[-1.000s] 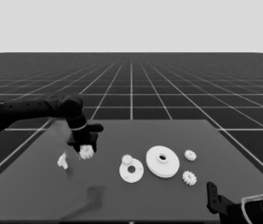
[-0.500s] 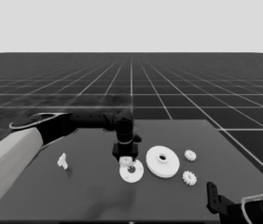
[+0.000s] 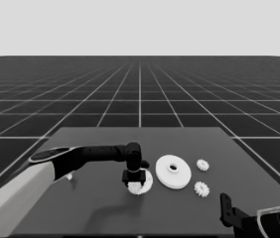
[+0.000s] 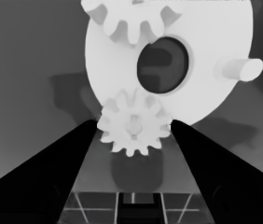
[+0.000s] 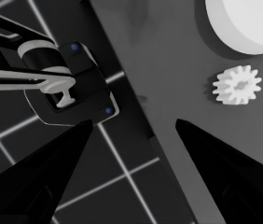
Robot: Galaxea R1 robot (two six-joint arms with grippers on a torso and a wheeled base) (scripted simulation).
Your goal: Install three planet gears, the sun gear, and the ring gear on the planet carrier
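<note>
My left gripper reaches in from the left and is shut on a planet gear, held at the near rim of the planet carrier. In the left wrist view the carrier shows its dark central hole, another planet gear seated on it and a bare peg. The ring gear lies just right of the carrier. Two more gears lie to the right of the ring gear. My right gripper waits open at the table's near right corner.
A thin white piece peeks out behind the left arm's forearm. The right wrist view shows one loose gear, the ring gear's edge, the table's edge and dark machinery past it.
My left gripper carried the gear from the table's left side to the carrier, then came down toward the carrier's near rim. The right arm stayed still.
</note>
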